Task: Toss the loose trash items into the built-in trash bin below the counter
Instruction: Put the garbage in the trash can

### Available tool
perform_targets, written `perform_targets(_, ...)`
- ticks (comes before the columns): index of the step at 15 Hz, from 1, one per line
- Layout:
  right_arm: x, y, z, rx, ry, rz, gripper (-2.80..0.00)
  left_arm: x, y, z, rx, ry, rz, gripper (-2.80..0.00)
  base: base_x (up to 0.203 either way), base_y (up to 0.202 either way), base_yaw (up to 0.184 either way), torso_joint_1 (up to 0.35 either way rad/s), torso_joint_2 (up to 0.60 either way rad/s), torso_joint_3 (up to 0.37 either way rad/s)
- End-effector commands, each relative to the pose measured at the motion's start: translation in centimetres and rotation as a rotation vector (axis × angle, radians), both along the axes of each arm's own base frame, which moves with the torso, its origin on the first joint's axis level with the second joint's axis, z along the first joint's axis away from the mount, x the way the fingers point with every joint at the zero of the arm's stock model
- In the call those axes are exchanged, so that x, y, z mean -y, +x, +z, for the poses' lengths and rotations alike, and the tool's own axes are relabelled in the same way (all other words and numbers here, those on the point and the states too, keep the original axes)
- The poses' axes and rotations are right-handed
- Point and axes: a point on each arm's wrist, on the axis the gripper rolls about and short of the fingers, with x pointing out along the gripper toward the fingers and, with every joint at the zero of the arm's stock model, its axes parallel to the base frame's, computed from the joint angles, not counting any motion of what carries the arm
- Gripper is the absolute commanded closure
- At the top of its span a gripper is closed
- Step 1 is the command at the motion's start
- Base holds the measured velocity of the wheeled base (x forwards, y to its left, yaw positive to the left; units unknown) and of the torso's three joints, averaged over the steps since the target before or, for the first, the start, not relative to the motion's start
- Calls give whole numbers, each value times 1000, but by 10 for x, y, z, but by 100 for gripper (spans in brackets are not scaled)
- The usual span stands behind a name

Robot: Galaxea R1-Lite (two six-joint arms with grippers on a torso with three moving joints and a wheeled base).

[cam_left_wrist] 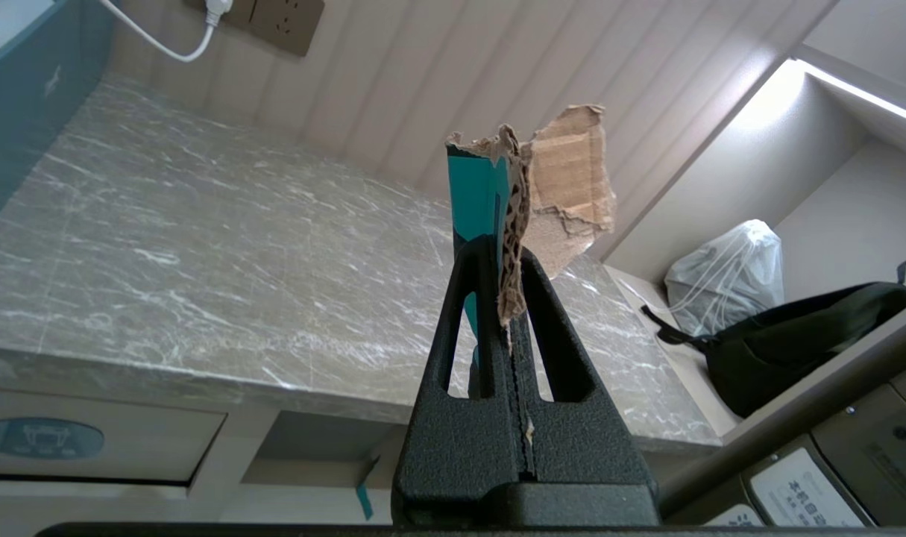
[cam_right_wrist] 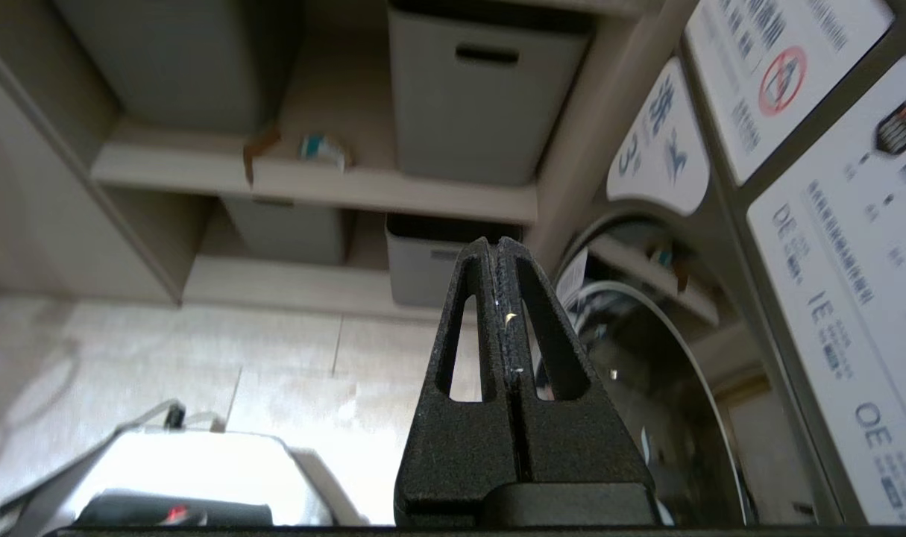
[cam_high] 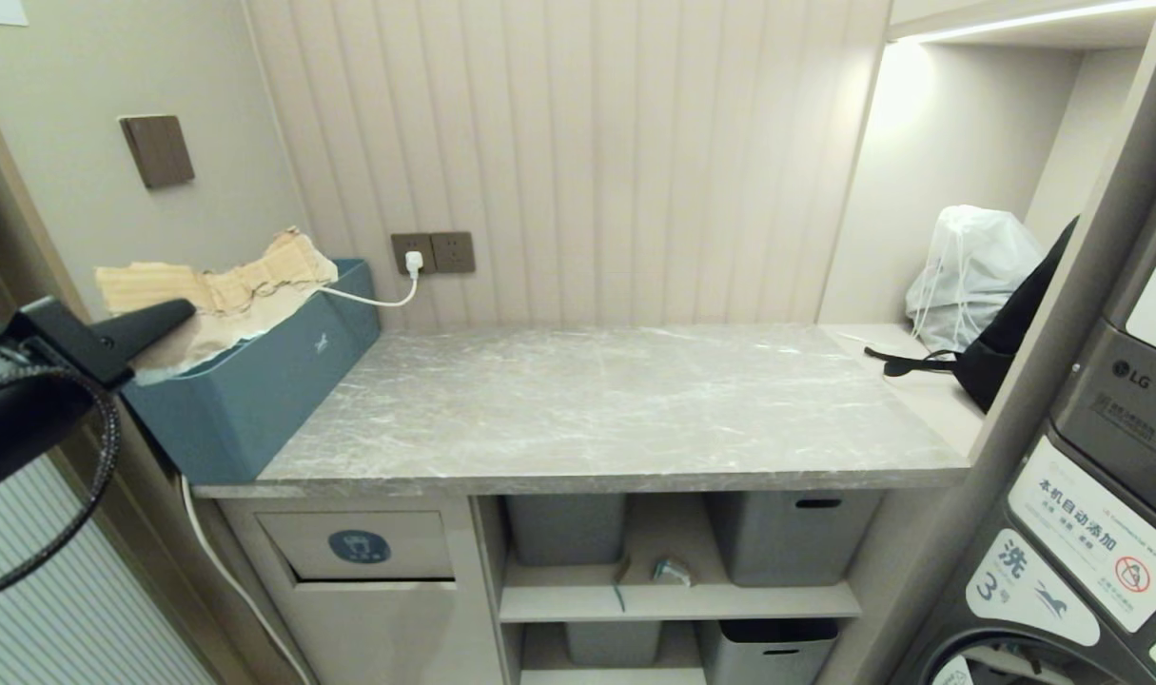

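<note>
The torn brown cardboard scraps point(cam_left_wrist: 564, 179), with a teal wrapper sliver point(cam_left_wrist: 476, 201) pressed against them, stand pinched between the fingers point(cam_left_wrist: 553, 328) of the left gripper point(cam_left_wrist: 506, 257), which are closed on the bundle's lower edge so that most of it rises free beyond the fingertips. By the look of it this is very light, thin, corrugated stuff: stiff enough to stand up, yet easily bent or torn, and prone to slide out as separate layers, so a firm hold deep on the overlapping edges seems wise. Beyond the fingertips lies the grey marble table point(cam_high: 597, 400); below its front edge, off to the side, is the bin flap point(cam_high: 359, 545) with its blue sticker. A small crumpled wrapper point(cam_high: 671, 571) rests on the shelf between grey tubs point(cam_high: 792, 533). The right gripper point(cam_right_wrist: 501, 242), well above the floor, has its fingers pressed together, holding nothing.
</note>
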Motion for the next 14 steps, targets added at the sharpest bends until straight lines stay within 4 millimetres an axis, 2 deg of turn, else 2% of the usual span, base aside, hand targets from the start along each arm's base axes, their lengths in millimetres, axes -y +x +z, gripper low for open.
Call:
perform_targets(1,0,-9,-3,130,-9,29,0,0,-7,-2,5,-4,-2,0,0,0,0,0,0,0)
perform_targets(3,-1,-19,-5,269,-24,48,0,0,-10,-5,2,7,1,0,0,0,0,0,0,0)
perform_targets(5,0,-22,-6,312,-11,30,0,-8,-12,-14,-25,54,54,0,0,0,0,0,0,0)
perform_targets(6,0,-22,-6,309,-2,23,0,-19,-16,-27,-63,110,124,0,0,0,0,0,0,0)
perform_targets(8,0,-22,-5,307,-4,22,0,-35,-30,-67,-200,181,211,0,0,0,0,0,0,0)
perform_targets(11,0,-22,-6,310,-2,25,0,-48,-59,-117,-380,148,256,0,0,0,0,0,0,0)
perform_targets(13,0,-22,-6,308,-4,24,0,-47,-71,-133,-436,133,242,0,0,0,0,0,0,0)
perform_targets(14,0,-22,-6,307,-4,22,0,-48,-70,-133,-440,139,239,0,0,0,0,0,0,0)
